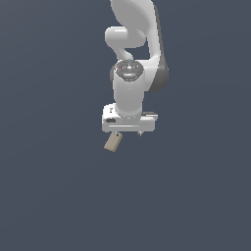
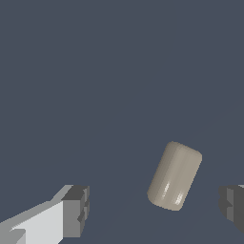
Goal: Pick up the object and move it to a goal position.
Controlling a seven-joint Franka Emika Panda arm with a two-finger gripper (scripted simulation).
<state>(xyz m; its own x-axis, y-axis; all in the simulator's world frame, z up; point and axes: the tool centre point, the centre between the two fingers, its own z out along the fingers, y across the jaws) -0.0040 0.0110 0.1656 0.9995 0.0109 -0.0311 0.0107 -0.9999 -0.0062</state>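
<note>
Pincer spread wide, grasping nothing, tilted tan block between its fingers, no legible markings.

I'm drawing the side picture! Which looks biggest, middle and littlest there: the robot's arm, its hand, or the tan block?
1. Arm, biggest.
2. Hand, middle.
3. Tan block, littlest; narrower than the hand.

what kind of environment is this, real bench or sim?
Almost certainly a bare simulator scene, not a real bench: a flat, featureless dark blue-grey ground with no texture or clutter, a smoothly shaded white robot arm, and one plain tan block lying between the fingers of the open gripper.
</note>
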